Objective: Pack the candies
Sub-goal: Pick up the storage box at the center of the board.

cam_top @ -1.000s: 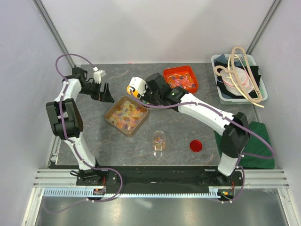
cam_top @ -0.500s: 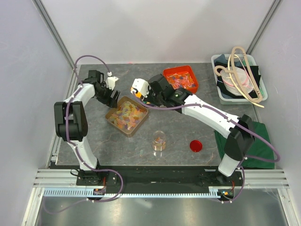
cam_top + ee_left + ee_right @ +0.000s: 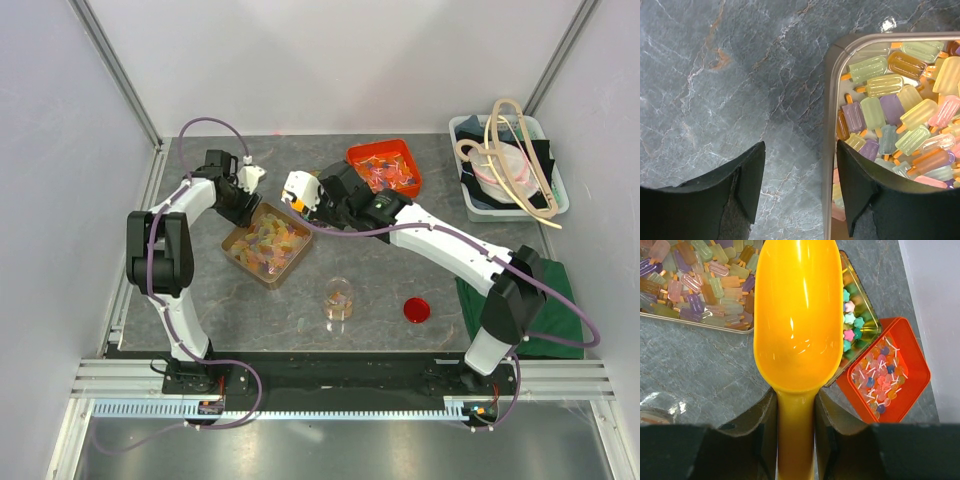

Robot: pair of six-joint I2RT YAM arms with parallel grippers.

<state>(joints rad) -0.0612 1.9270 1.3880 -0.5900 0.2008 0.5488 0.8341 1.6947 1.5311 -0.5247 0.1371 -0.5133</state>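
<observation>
The candies [image 3: 270, 240] are pale popsicle-shaped pieces heaped in a brown metal tray [image 3: 243, 266]. The left wrist view shows the candies [image 3: 895, 115] close up. My left gripper [image 3: 243, 203] sits at the tray's far-left corner. Its jaws are open and straddle the tray's rim [image 3: 829, 125], one finger over the table and one over the candies, so my left gripper [image 3: 800, 185] grips nothing. My right gripper [image 3: 796, 425] is shut on the handle of an empty yellow scoop [image 3: 797, 315]. The scoop [image 3: 293, 190] hovers by the tray's far edge.
A clear jar [image 3: 340, 298] holding a few candies stands at front centre, with a red lid [image 3: 417, 310] to its right. A red tray of lollipops [image 3: 385, 167] and a gold tin of star candies [image 3: 857, 315] sit behind the scoop. A bin [image 3: 510, 165] and a green cloth [image 3: 548, 300] are on the right.
My left arm has come down at the tray's far-left corner, and its jaws have narrowed. The right gripper and scoop have shifted slightly right.
</observation>
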